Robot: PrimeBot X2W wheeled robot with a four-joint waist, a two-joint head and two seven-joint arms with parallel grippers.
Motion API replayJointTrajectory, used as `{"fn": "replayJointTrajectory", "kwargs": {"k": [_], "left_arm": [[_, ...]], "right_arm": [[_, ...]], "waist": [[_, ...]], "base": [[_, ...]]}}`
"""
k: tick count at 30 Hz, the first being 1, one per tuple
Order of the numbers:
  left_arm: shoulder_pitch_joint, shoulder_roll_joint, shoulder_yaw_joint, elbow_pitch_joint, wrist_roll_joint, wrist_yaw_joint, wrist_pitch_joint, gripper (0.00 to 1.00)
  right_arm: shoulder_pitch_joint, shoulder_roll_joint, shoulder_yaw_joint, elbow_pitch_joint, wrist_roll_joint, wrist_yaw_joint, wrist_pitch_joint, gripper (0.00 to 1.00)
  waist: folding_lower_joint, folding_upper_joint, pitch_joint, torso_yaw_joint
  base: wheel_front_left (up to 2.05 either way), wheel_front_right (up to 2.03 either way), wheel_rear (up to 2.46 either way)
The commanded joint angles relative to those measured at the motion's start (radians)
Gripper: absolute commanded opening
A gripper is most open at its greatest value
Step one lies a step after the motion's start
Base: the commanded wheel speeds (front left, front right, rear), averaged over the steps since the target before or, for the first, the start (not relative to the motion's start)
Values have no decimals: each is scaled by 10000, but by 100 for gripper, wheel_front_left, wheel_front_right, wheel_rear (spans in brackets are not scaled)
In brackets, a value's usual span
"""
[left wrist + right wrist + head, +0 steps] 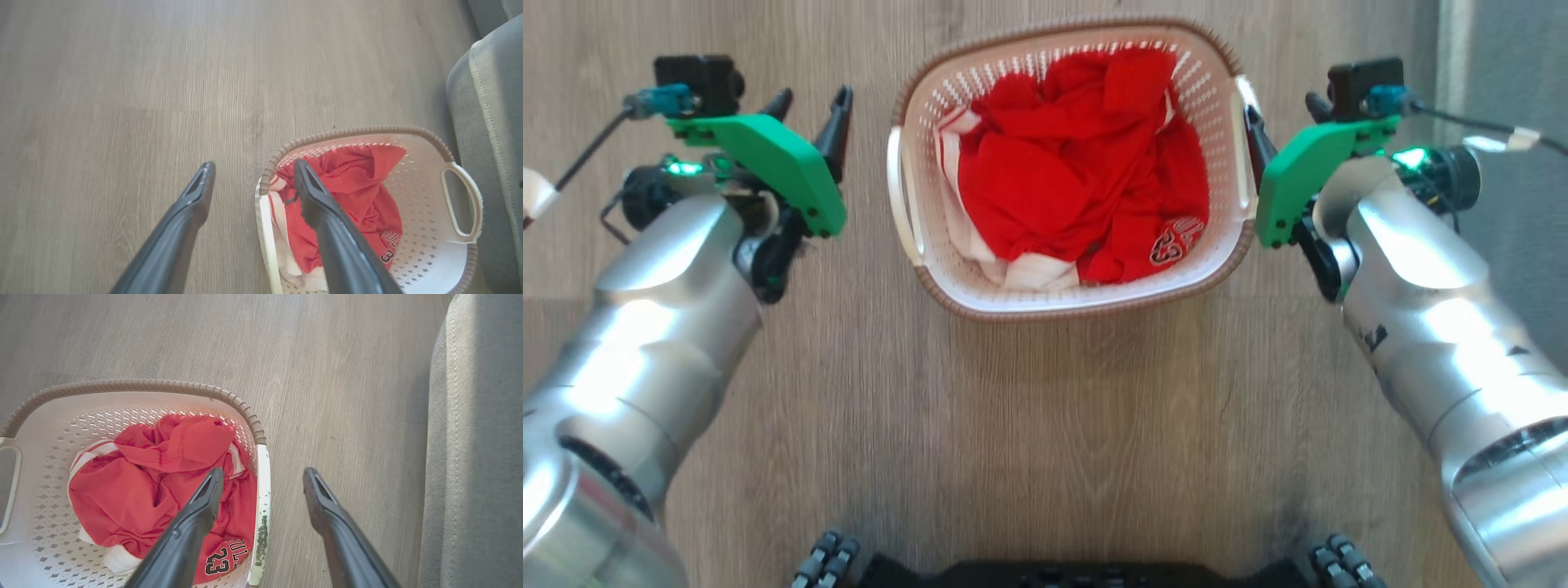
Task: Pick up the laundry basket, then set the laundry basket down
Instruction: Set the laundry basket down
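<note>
The laundry basket, white and perforated with a brown braided rim, stands on the wood floor with red-and-white clothes in it. My left gripper is open, a little to the left of the basket's left handle. My right gripper is open, its inner finger close beside the right handle. In the left wrist view the left gripper spans the near wall of the basket, one finger over the clothes. In the right wrist view the right gripper likewise spans the basket wall, above the clothes.
A grey upholstered piece of furniture stands to the right of the basket, close to my right arm. My own dark base shows at the bottom edge. Wood floor lies between the base and the basket.
</note>
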Motion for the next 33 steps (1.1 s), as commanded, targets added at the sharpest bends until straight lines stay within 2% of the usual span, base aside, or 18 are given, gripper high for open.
{"fn": "replayJointTrajectory", "kwargs": {"k": [1,10,14,20,26,33], "left_arm": [[-87,490,423,4,221,9,-120,100],[989,1059,3701,-1184,2976,150,-124,100],[1950,1208,5286,-2204,4395,364,-125,100],[3398,1122,7280,-3736,6206,470,-125,100],[4577,859,8671,-5064,7540,448,-125,100],[5498,578,9453,-6061,8434,410,-125,100]], "right_arm": [[443,210,111,-123,37,12,-185,100],[881,210,-209,-525,12,12,-663,100],[1306,154,-937,-1459,-443,12,-672,100],[2365,118,-2184,-3092,-1455,12,-674,100],[3368,168,-3239,-4630,-2353,12,-675,100],[4205,201,-3889,-5883,-2926,12,-675,100]], "waist": [[1,-1,-480,-90],[1,-1,-1904,-170],[1,-1,-2514,-206],[1,-1,-3378,-210],[1,-1,-4083,-232],[1,-1,-4728,-260]], "base": [[0,0,0],[0,0,0],[0,0,0],[0,0,0],[0,0,0],[0,0,0]]}}
